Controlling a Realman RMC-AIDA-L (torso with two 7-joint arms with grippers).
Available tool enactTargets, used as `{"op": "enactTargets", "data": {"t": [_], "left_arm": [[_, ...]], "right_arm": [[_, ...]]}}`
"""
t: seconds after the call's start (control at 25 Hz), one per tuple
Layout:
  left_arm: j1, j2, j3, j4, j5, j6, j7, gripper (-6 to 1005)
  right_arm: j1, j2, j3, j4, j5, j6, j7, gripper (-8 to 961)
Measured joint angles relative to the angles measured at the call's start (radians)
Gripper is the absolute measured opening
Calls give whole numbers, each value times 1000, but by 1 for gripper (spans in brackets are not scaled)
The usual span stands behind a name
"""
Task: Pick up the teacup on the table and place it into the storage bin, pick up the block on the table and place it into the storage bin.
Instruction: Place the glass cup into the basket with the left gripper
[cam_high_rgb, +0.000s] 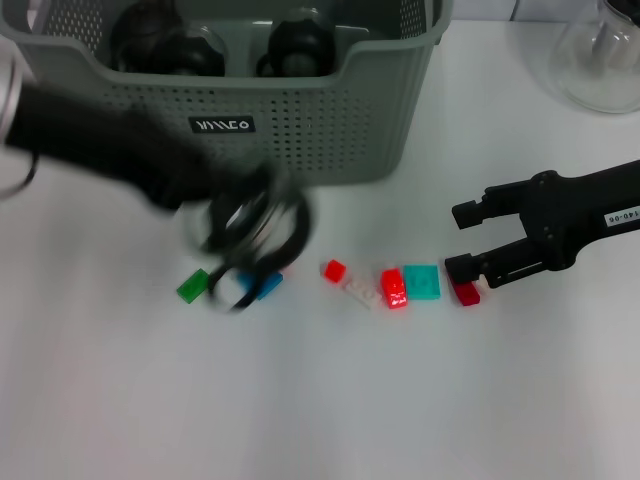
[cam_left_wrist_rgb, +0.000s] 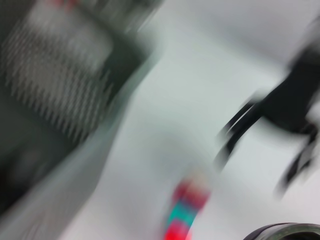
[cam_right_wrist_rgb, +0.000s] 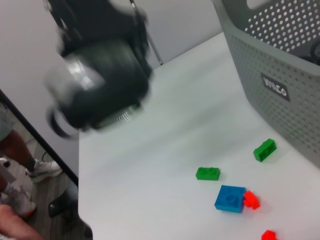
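The storage bin stands at the back of the table, with dark round things inside. My left arm is blurred with motion in front of it. Its gripper seems shut around a round clear teacup, just above the green block and blue block. A curved dark rim shows in the left wrist view. My right gripper is open at the right. Its lower finger is just above a dark red block. The bin also shows in the right wrist view.
A small red block, a white block, a red block and a teal block lie in a row mid-table. A clear glass vessel stands at the back right. The table edge shows in the right wrist view.
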Motion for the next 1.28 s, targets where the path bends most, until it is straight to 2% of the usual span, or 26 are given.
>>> {"op": "enactTargets", "data": {"t": [0.16, 0.32, 0.52, 0.64, 0.68, 0.72, 0.8, 0.92, 1.08, 1.28], "left_arm": [[-82, 16, -39, -1, -94, -74, -1, 49], [-202, 50, -26, -64, 29, -279, -49, 49], [-366, 94, -9, -305, 234, -504, -115, 49], [-435, 115, -4, -453, 331, -624, -135, 50], [-488, 129, 3, -581, 409, -723, -148, 50], [-488, 129, 3, -581, 409, -723, -148, 50], [-527, 137, 6, -675, 462, -802, -155, 50], [-566, 137, 17, -778, 522, -896, -166, 50], [-593, 119, 52, -878, 614, -1011, -194, 50], [-597, 103, 91, -934, 678, -1093, -222, 49]], "right_arm": [[2, 2, 12, 3, 0, 0, 10, 913], [9, 3, 12, 11, 0, 1, 19, 913], [18, 4, 12, 13, 0, 2, 24, 913], [19, 3, 12, 13, 0, 3, 25, 913], [19, 3, 12, 13, 0, 3, 25, 913], [20, 3, 12, 13, 0, 3, 25, 913], [21, 3, 12, 13, 0, 3, 26, 913], [21, 5, 12, 18, 0, 3, 27, 913], [22, 6, 12, 27, 0, 3, 27, 913], [21, 8, 12, 28, 0, 4, 27, 913]]}}
